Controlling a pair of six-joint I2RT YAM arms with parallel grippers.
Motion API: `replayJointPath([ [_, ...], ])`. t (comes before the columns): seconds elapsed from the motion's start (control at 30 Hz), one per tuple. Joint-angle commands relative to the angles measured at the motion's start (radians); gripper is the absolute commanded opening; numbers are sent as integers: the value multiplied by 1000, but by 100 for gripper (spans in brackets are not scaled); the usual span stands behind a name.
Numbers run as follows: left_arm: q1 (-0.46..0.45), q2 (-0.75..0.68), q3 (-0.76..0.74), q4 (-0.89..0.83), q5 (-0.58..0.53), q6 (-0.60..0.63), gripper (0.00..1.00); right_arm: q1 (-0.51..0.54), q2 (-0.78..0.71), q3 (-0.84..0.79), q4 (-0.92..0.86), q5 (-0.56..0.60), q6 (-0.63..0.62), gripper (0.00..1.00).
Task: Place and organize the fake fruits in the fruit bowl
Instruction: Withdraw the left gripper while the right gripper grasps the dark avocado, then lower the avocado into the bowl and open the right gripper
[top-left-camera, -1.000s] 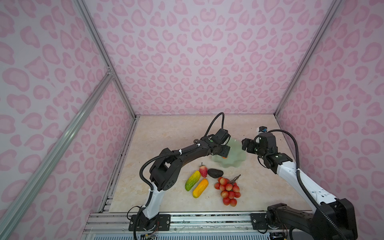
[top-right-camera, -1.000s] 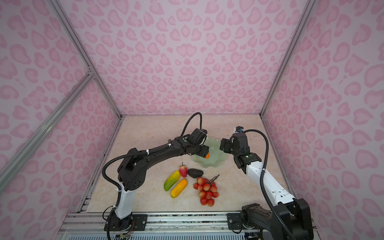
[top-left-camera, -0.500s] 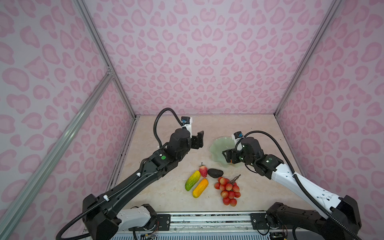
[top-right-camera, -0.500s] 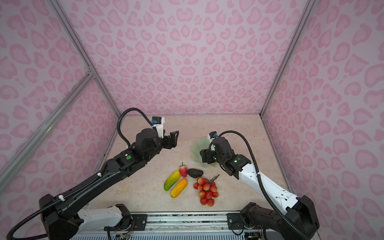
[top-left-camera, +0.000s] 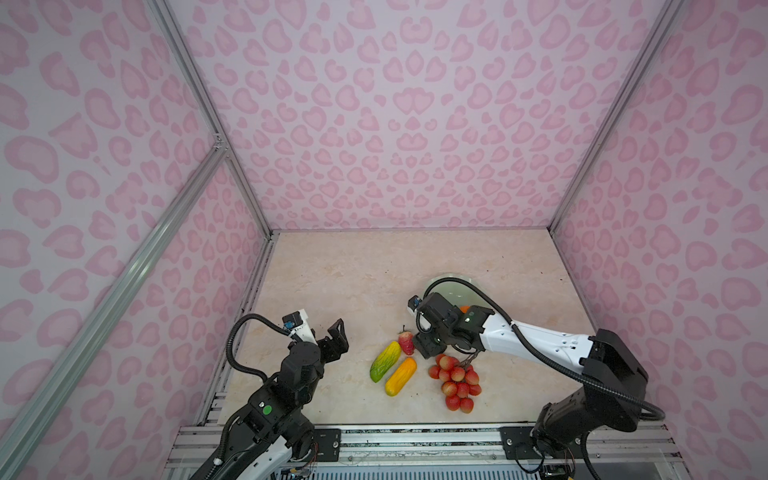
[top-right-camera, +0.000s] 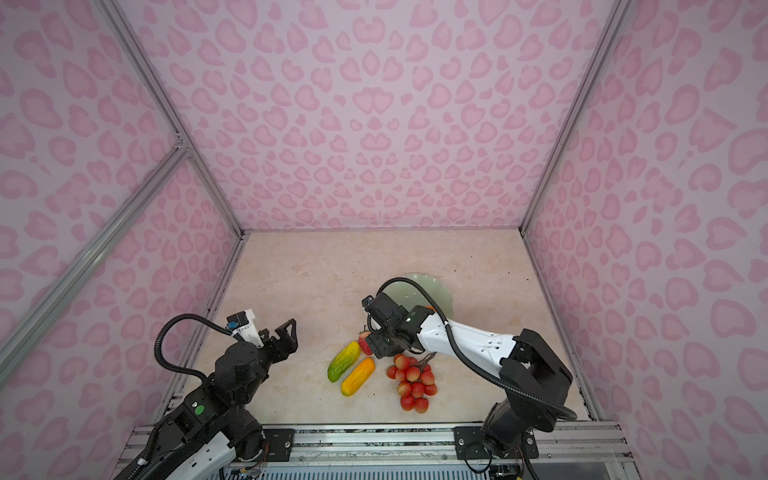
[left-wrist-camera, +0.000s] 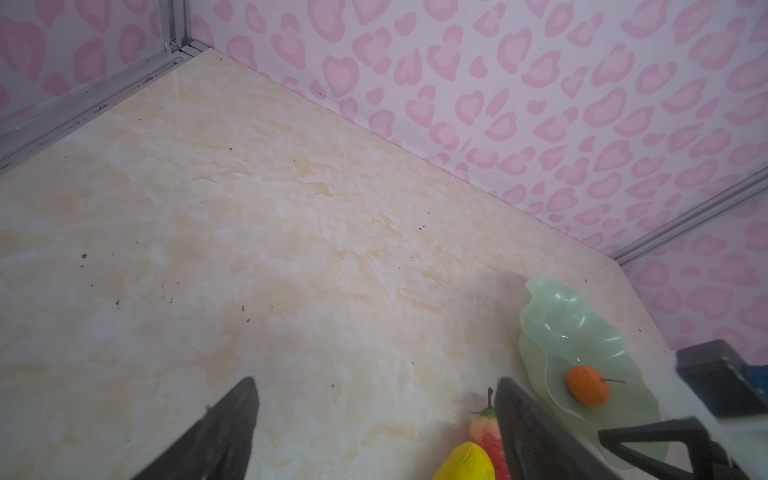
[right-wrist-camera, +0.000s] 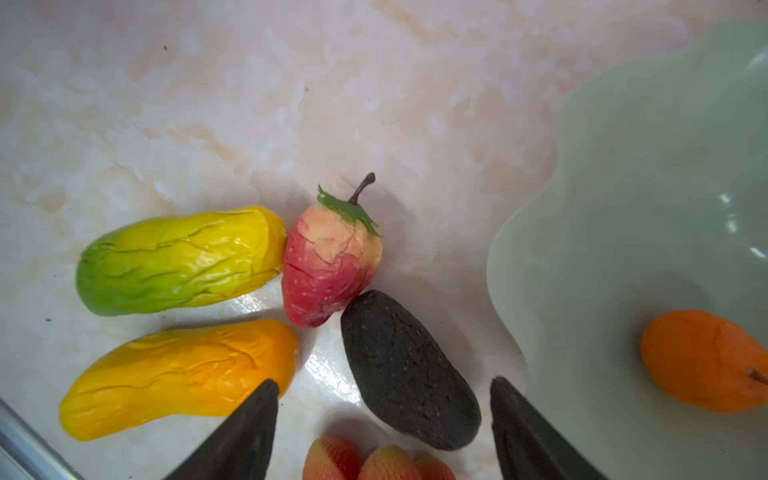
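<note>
The pale green fruit bowl (top-left-camera: 453, 289) (top-right-camera: 432, 289) (left-wrist-camera: 582, 328) (right-wrist-camera: 631, 199) holds the orange fruit (left-wrist-camera: 588, 385) (right-wrist-camera: 702, 361). On the table in front of it lie a yellow-green oblong (top-left-camera: 385, 360) (right-wrist-camera: 178, 262), a yellow-orange oblong (top-left-camera: 400, 376) (right-wrist-camera: 178, 374), a strawberry (top-left-camera: 406, 343) (right-wrist-camera: 330, 266), a dark avocado (right-wrist-camera: 407, 370) and a lychee cluster (top-left-camera: 457, 384) (top-right-camera: 413, 384). My right gripper (top-left-camera: 428, 345) (right-wrist-camera: 382, 382) hangs open just over the avocado, one finger on each side, hiding it in both top views. My left gripper (top-left-camera: 336, 336) (left-wrist-camera: 374, 380) is open and empty at the front left.
Pink patterned walls (top-left-camera: 395, 124) close in the marble table (top-left-camera: 353, 282) on three sides. A metal rail (top-left-camera: 415, 436) runs along the front edge. The right arm's cable (top-left-camera: 478, 286) arcs over the bowl.
My left gripper let go of the orange fruit in the bowl, opened and pulled back to the front left. My right gripper moved from beside the bowl down over the avocado.
</note>
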Motion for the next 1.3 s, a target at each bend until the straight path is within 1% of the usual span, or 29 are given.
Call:
replayJointPath([
  [0.0, 0, -80, -25, -51, -47, -60, 90, 10, 59, 12, -42, 81, -36, 79],
  [0.13, 0, -125, -38, -80, -51, -61, 91, 23, 128, 25, -37, 120, -50, 79],
  [0.23, 0, -119, -39, -88, -44, -62, 91, 37, 166, 31, -23, 154, -55, 78],
  [0.3, 0, -106, -39, -88, -41, -65, 91, 41, 187, 31, -9, 153, -59, 76],
  [0.37, 0, -91, -37, -86, -40, -66, 91, 45, 207, 36, 2, 144, -60, 71],
  [0.57, 0, -55, -31, -68, -24, -68, 91, 50, 215, 56, 31, 149, -73, 43],
  [0.63, 0, -49, -31, -61, -18, -70, 91, 51, 201, 76, 29, 158, -77, 36],
  [0.77, 0, -37, -31, -60, -10, -75, 91, 50, 142, 133, 17, 161, -68, 29],
  [0.83, 0, -32, -32, -59, -4, -74, 91, 44, 101, 165, 21, 161, -53, 29],
  [0.9, 0, -27, -32, -57, 3, -72, 91, 27, 67, 187, 28, 196, -13, 28],
  [1.0, 0, -11, -34, -47, 27, -67, 90, -42, 28, 195, 67, 192, 23, 28],
  [1.07, 0, 9, -34, -39, 52, -57, 90, -117, 25, 193, 89, 154, 63, 29],
  [1.1, 0, 21, -32, -37, 66, -54, 89, -163, 27, 191, 100, 108, 87, 29],
  [1.17, 0, 55, -26, -28, 104, -36, 88, -275, 39, 157, 167, -38, 146, 30],
  [1.23, 0, 94, -18, -19, 150, -14, 87, -352, 65, 135, 219, -129, 184, 30],
  [1.27, 0, 115, -13, -12, 175, -1, 87, -372, 77, 134, 227, -141, 188, 30],
])
